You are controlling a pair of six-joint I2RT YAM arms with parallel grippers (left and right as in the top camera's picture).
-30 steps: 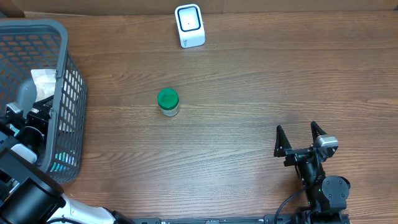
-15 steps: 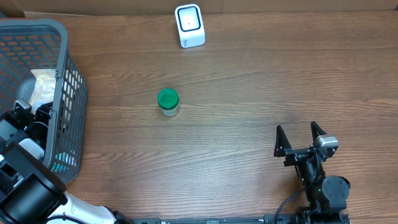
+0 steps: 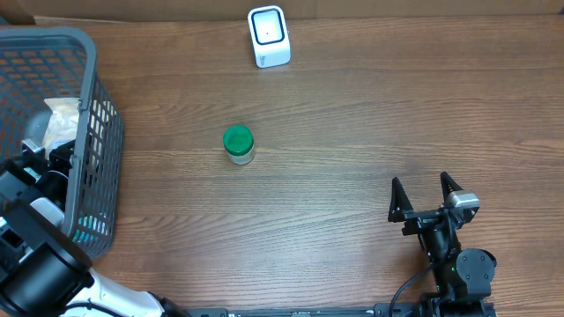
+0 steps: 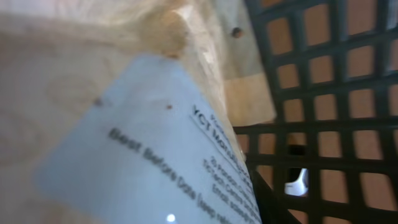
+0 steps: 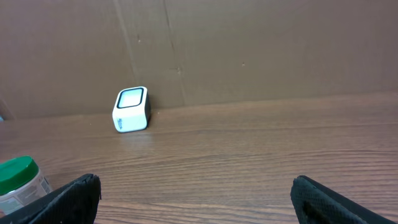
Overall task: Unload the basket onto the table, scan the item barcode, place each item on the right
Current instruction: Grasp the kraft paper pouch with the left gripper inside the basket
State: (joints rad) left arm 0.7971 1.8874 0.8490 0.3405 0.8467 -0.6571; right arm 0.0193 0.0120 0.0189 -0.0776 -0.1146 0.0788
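A tan paper packet (image 4: pixel 93 93) with a white printed label (image 4: pixel 155 143) fills the left wrist view, pressed close to the camera. Overhead, the same packet (image 3: pixel 60 121) lies inside the grey basket (image 3: pixel 88 53), and my left gripper (image 3: pixel 44 167) reaches down into the basket right beside it. Its fingers are hidden, so its grip does not show. The white scanner (image 3: pixel 269 35) stands at the table's far edge, also in the right wrist view (image 5: pixel 131 109). My right gripper (image 3: pixel 426 195) rests open near the front right, nothing between its fingers (image 5: pixel 196 186).
A green-lidded jar (image 3: pixel 238 143) stands on the table between basket and scanner, at the left edge of the right wrist view (image 5: pixel 18 177). The basket's mesh wall (image 4: pixel 348 124) rises just right of the packet. A cardboard wall backs the table.
My left wrist has shifted slightly inside the basket, settling closer to the packet. The right arm, jar and scanner have not moved.
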